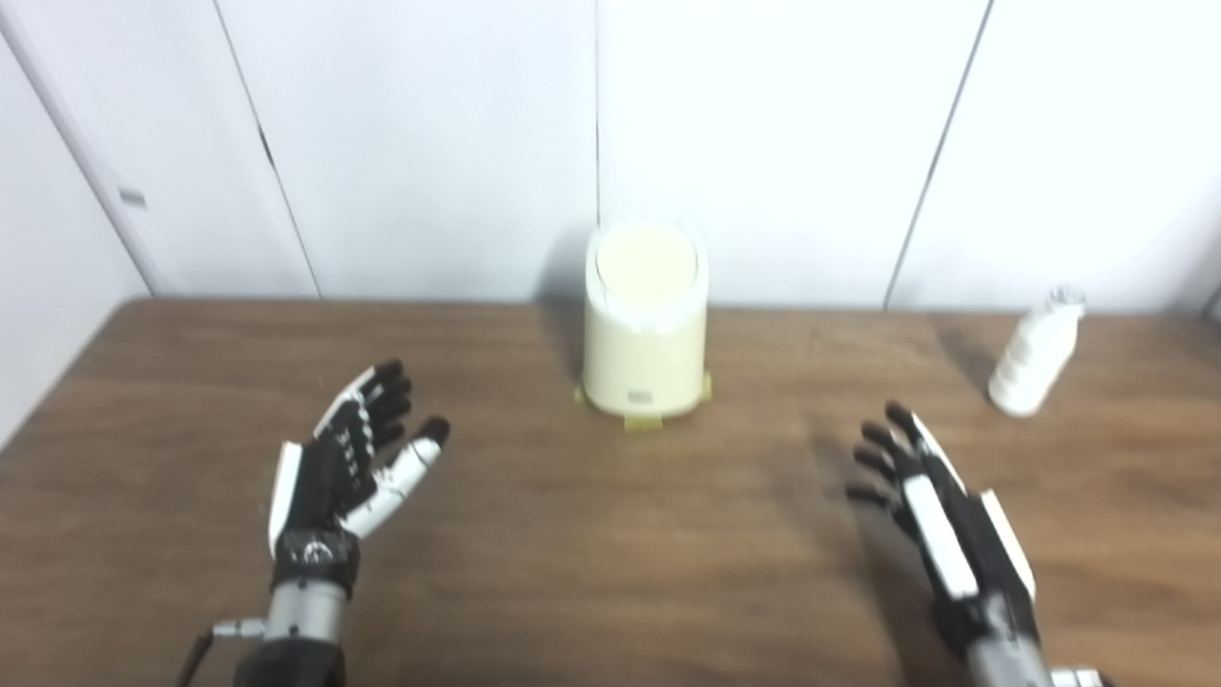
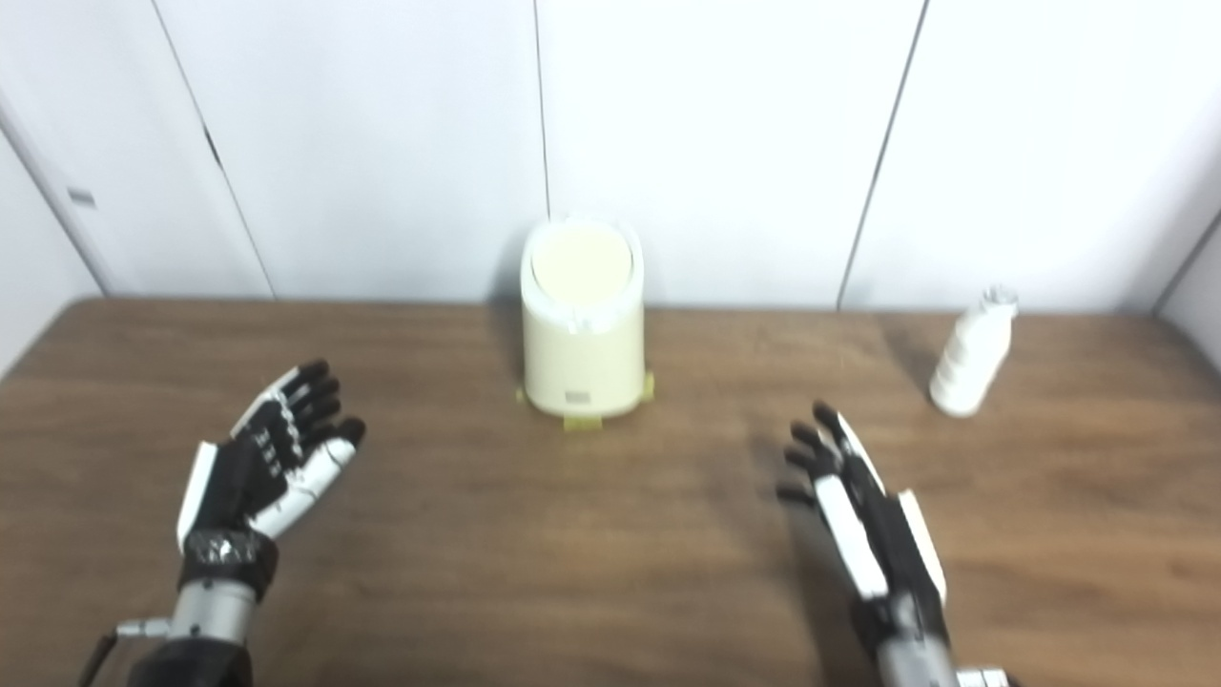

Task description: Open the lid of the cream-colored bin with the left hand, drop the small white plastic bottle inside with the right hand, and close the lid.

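Bin (image 1: 646, 334) lid is sitting closed and bottle (image 1: 1033, 355) standing untouched far right, while I am holding both robot hands, left robot hand (image 1: 351, 458) and right robot hand (image 1: 930, 496), released, nothing started.

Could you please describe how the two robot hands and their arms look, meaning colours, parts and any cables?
The left robot hand and the right robot hand are black with white plates along the fingers and sides, and dark fingertips. Each sits on a silver-grey cylindrical wrist. The left wrist has a black band with small pale markings above the metal section, and a thin dark cable leaves a small side connector. The forearm below looks black.
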You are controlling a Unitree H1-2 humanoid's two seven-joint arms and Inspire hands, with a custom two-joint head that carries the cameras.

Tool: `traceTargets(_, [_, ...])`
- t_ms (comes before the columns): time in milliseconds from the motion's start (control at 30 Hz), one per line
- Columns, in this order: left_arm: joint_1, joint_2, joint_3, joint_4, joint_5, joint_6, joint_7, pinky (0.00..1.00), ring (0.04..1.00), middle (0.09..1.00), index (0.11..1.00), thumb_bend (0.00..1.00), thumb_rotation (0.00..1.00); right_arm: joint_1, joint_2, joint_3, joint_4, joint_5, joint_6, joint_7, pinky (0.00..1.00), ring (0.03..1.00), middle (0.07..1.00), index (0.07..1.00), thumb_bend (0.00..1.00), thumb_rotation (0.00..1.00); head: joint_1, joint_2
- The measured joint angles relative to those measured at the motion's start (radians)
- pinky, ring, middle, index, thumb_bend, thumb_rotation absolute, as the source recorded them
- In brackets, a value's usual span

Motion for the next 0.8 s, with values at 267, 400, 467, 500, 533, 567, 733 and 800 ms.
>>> traceTargets(267, [-0.078, 0.005, -0.014, 0.012, 0.044, 0.021, -0.008, 0.81, 0.817, 0.828, 0.870, 0.76, 0.36, 0.006, 0.002, 0.001, 0.034, -0.026, -0.038, -0.005, 0.69, 0.822, 0.859, 0.937, 0.45, 0.87, -0.005, -0.063])
traceTargets(400, [-0.116, 0.023, -0.031, 0.039, 0.073, 0.035, -0.014, 0.80, 0.809, 0.835, 0.874, 0.76, 0.37, 0.007, 0.004, 0.002, 0.048, -0.028, -0.060, -0.007, 0.69, 0.824, 0.860, 0.937, 0.46, 0.85, -0.014, -0.084])
traceTargets(467, [-0.144, 0.036, -0.044, 0.043, 0.094, 0.042, -0.017, 0.77, 0.794, 0.831, 0.873, 0.77, 0.37, 0.009, 0.004, 0.003, 0.063, -0.031, -0.069, -0.008, 0.68, 0.820, 0.859, 0.937, 0.45, 0.85, -0.023, -0.095])
traceTargets(500, [-0.159, 0.041, -0.050, 0.047, 0.102, 0.045, -0.019, 0.75, 0.787, 0.830, 0.873, 0.77, 0.36, 0.009, 0.005, 0.005, 0.070, -0.035, -0.077, -0.010, 0.68, 0.820, 0.861, 0.939, 0.44, 0.86, -0.032, -0.100])
traceTargets(533, [-0.180, 0.049, -0.057, 0.055, 0.113, 0.049, -0.023, 0.75, 0.786, 0.831, 0.874, 0.76, 0.35, 0.010, 0.005, 0.007, 0.074, -0.040, -0.085, -0.013, 0.68, 0.822, 0.863, 0.940, 0.44, 0.86, -0.032, -0.100])
traceTargets(567, [-0.196, 0.054, -0.062, 0.064, 0.115, 0.053, -0.026, 0.74, 0.784, 0.830, 0.871, 0.77, 0.34, 0.010, 0.006, 0.008, 0.077, -0.041, -0.092, -0.014, 0.68, 0.823, 0.864, 0.939, 0.44, 0.85, -0.038, -0.104])
traceTargets(733, [-0.266, 0.058, -0.073, 0.108, 0.113, 0.071, -0.054, 0.74, 0.799, 0.831, 0.868, 0.77, 0.27, 0.010, 0.010, 0.010, 0.090, -0.034, -0.100, -0.018, 0.69, 0.828, 0.871, 0.937, 0.43, 0.81, -0.060, -0.111])
traceTargets(800, [-0.285, 0.058, -0.074, 0.121, 0.109, 0.075, -0.061, 0.73, 0.803, 0.836, 0.871, 0.77, 0.26, 0.010, 0.011, 0.011, 0.090, -0.034, -0.106, -0.019, 0.69, 0.826, 0.868, 0.936, 0.42, 0.80, -0.072, -0.112])
